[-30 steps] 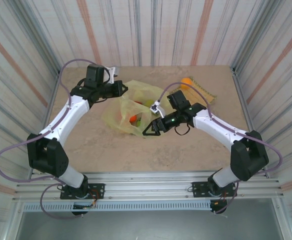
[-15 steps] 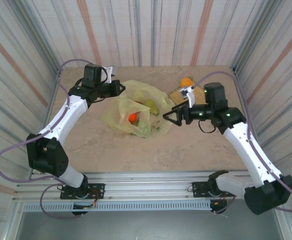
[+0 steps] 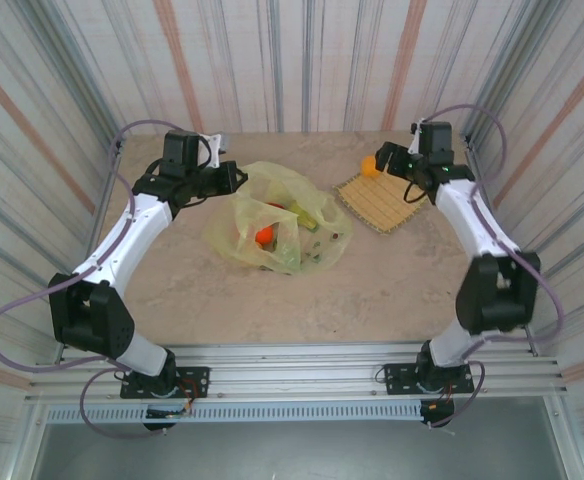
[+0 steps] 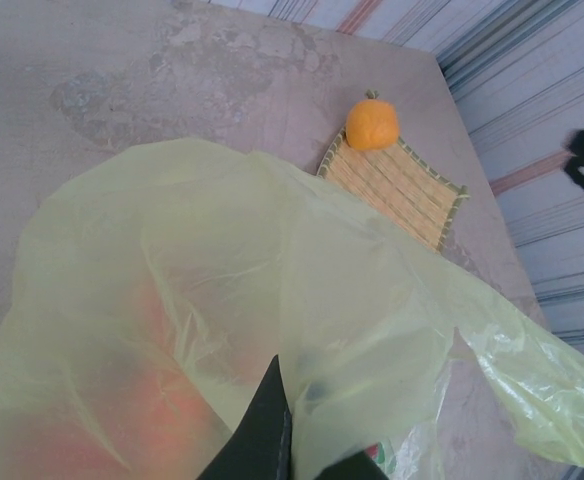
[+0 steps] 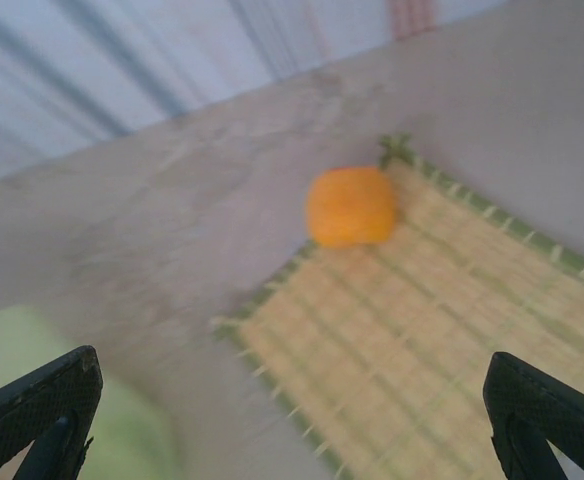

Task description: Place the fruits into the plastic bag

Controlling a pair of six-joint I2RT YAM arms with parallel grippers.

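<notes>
My left gripper [image 3: 236, 180] pinches the plastic bag [image 3: 307, 195] at its ten-o'clock edge. Fruits [image 3: 264, 236] show inside, perhaps three. At the mat's [image 3: 382, 205] twelve-o'clock corner sits the orange fruit [image 5: 350, 206], with my right gripper [image 3: 389, 160] hovering near it, jaws spread.

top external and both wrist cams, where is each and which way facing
top external: above and behind the robot, looking down on the table; both arms show.
left wrist: on the left end effector, shut on the plastic bag, facing the mat.
right wrist: behind the open right end effector, facing down at the mat.
shared: wrist views both show the orange fruit.
</notes>
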